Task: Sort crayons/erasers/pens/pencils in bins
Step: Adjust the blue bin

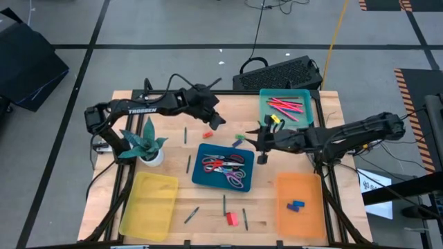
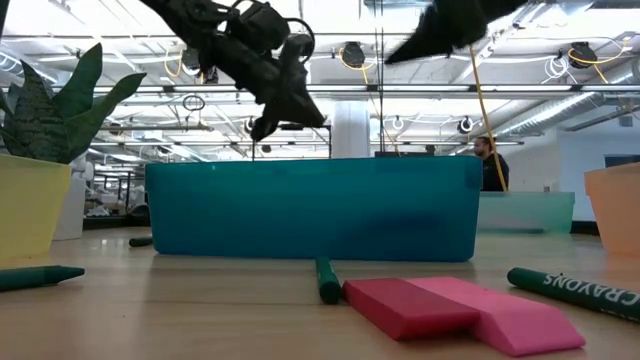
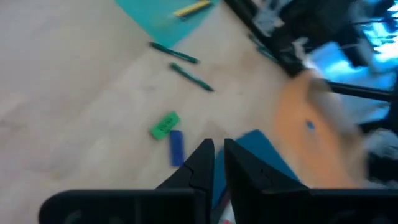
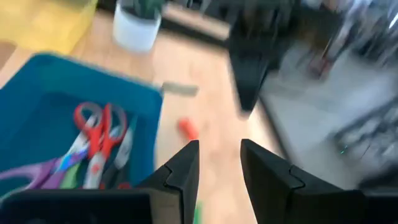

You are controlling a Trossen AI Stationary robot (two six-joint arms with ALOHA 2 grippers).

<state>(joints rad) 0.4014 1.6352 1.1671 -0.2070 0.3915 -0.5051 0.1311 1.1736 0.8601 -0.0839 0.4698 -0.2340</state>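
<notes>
I see small chunky erasers scattered on the wooden counter (image 1: pixel 208 207): a red one (image 1: pixel 208 134) and a green one (image 1: pixel 239 137) beside the opaque dark blue bin (image 1: pixel 205 178), two blue ones (image 1: pixel 295 205) inside the translucent orange bin (image 1: pixel 302 220). My left gripper (image 1: pixel 216 121) hangs near the red eraser, jaws nearly closed, empty. My right gripper (image 1: pixel 263 146) hovers by the blue bin, jaws slightly parted, empty.

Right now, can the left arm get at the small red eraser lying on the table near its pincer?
Probably yes: the left pincer hangs empty above the table close to the red eraser, which lies alone on bare wood, nothing covering it.
</notes>
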